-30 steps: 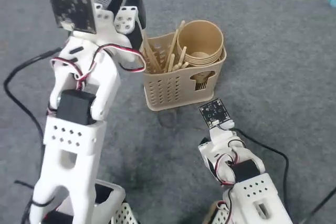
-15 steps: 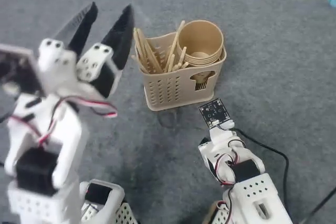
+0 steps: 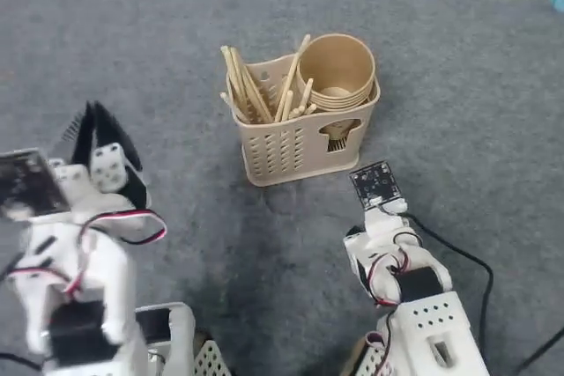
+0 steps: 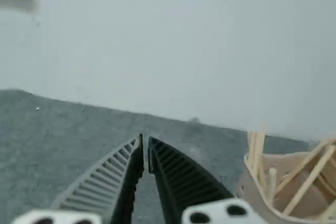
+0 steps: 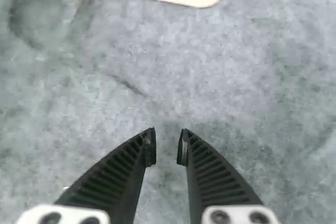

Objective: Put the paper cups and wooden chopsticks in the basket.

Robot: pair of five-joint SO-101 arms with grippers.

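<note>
Hiding paper cups below their rims, basket; left end effector clenched empty, right end effector slightly parted.

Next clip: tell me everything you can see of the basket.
The basket is beige and plastic-looking, with slotted walls, rounded corners and a cut-out shape in its near side. It stands upright on the grey carpet. In the high view, stacked paper cups fill its right part, and wooden chopsticks lean out of its left part. Nothing else touches it.

Basket ahead, carpet room both sides
</note>
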